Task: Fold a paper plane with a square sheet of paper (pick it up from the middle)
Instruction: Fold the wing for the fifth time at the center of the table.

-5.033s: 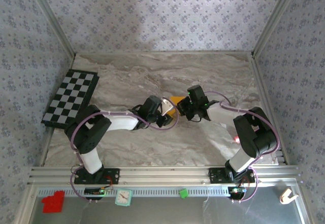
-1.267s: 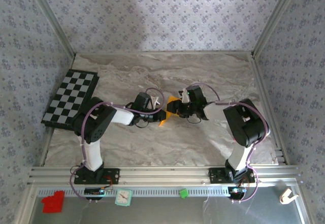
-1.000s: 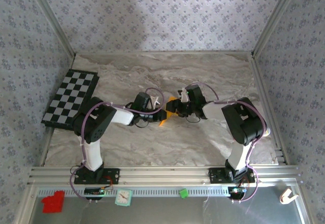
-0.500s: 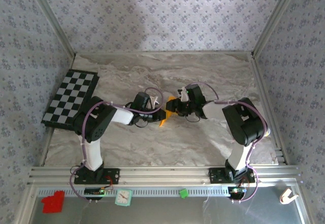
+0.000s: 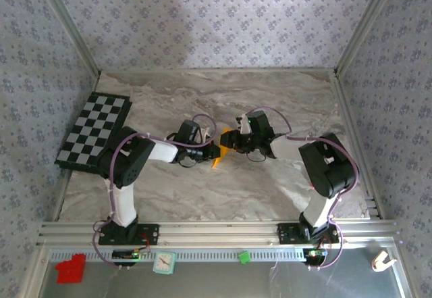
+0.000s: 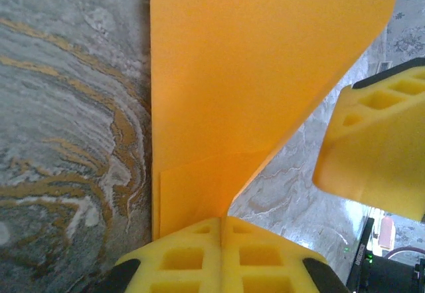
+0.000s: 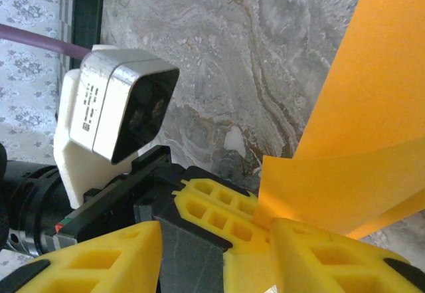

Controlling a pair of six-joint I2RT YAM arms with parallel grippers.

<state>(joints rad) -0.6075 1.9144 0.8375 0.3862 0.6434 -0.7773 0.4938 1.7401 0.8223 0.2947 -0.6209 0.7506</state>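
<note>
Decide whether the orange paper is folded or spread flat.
Folded, not flat: in the left wrist view the orange paper curls over a second layer, pinched in the shut left gripper.

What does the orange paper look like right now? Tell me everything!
The orange paper is thin, plain and smooth. It is folded over, with a second layer showing near the grip. The left gripper is shut on its edge with yellow fingers, holding it at the middle of the marbled table. The right gripper stands open right beside it. I cannot tell whether that one touches it.
</note>
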